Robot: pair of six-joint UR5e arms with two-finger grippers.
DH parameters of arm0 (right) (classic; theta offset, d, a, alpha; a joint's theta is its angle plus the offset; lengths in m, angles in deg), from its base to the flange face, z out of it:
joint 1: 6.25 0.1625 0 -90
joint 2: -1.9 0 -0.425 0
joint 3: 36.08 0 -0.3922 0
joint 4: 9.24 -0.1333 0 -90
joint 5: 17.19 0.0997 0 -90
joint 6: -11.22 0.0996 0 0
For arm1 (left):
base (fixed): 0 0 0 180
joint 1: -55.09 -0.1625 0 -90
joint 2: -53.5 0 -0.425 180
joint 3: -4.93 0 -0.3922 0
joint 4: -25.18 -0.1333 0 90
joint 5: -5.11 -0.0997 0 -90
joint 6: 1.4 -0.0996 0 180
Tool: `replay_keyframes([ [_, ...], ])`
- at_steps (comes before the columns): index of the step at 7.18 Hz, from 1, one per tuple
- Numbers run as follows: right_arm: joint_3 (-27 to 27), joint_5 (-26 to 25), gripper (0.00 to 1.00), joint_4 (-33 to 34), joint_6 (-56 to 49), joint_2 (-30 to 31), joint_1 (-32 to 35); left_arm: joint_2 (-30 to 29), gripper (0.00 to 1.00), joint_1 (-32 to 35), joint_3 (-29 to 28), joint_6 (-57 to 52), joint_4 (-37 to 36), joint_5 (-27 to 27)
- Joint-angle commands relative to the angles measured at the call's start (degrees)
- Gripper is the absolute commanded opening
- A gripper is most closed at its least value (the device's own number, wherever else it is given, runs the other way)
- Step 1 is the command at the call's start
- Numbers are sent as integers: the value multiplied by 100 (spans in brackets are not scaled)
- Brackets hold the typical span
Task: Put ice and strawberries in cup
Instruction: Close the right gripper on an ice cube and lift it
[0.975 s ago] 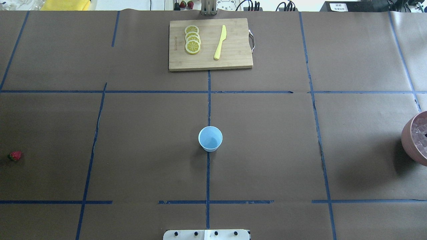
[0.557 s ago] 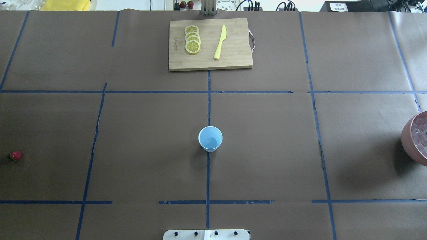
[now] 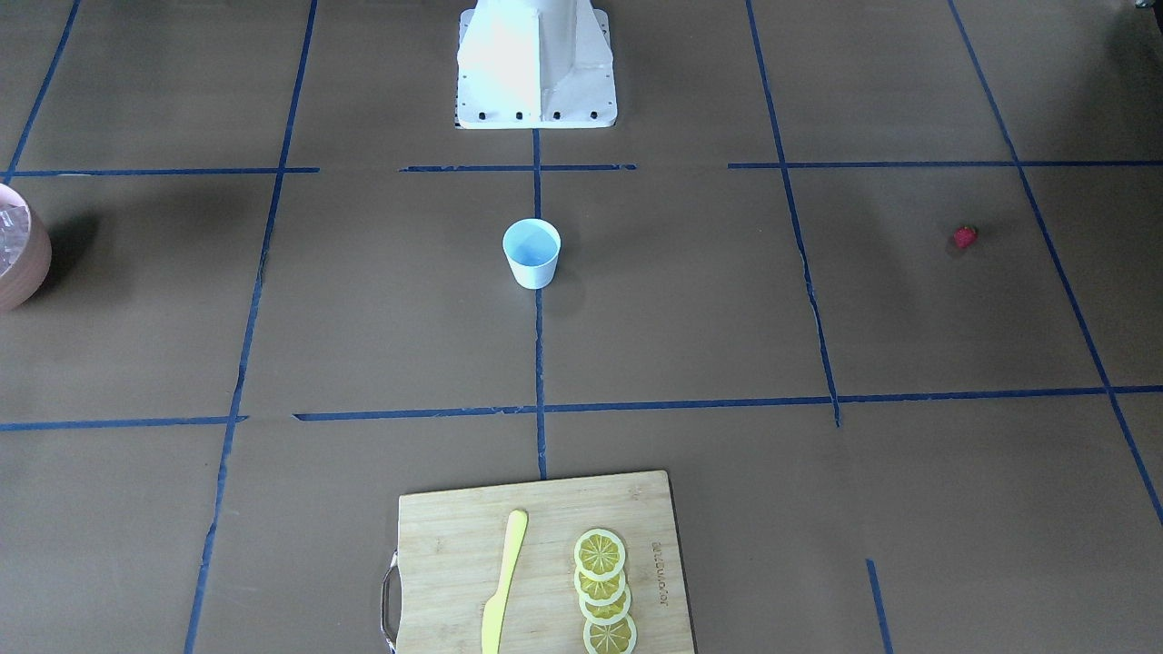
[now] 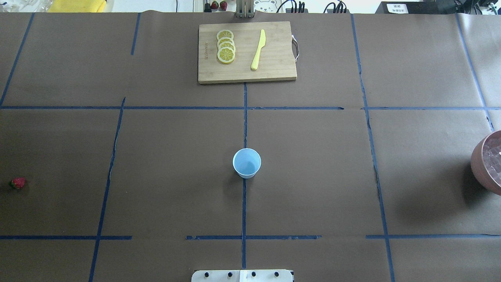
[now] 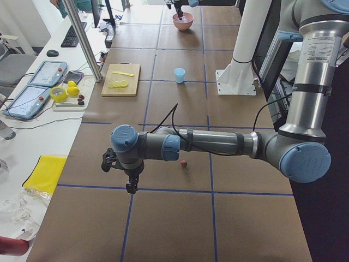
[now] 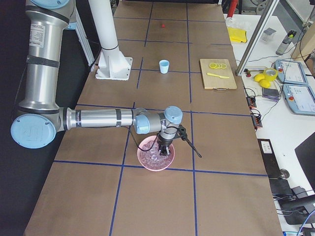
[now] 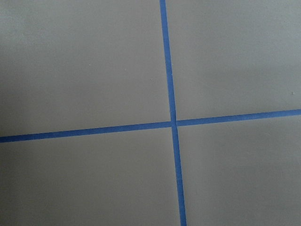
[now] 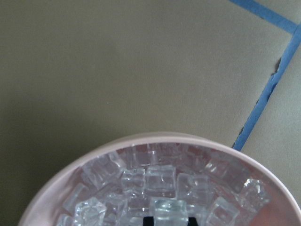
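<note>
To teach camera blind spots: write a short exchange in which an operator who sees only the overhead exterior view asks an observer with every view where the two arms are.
Operator: My view shows no arms at all. Where is the right gripper?
Observer: The right gripper hangs over the ice in the pink bowl. I cannot tell whether it touches the ice.
Operator: And the left gripper?
Observer: The left gripper points down over the table, off to one side of the strawberry, not above it.
</note>
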Motion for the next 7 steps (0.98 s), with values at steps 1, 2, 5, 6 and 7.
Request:
replay_keyframes([
  [1, -454, 115, 1, 76, -62, 8, 495, 0, 100, 0, 19, 10, -7, 0],
  [2, -788, 281, 1, 381, -62, -35, 751, 0, 100, 0, 28, 10, -7, 9],
  [5, -1380, 528, 0, 2325, 52, -1407, 797, 0, 100, 0, 19, 10, -7, 0],
  [6, -1389, 546, 0, 2918, 209, -2068, 693, 0, 100, 0, 19, 10, -7, 9],
  [7, -1389, 659, 0, 2976, 1037, -2518, 352, 0, 100, -9, 19, 19, -7, 9],
])
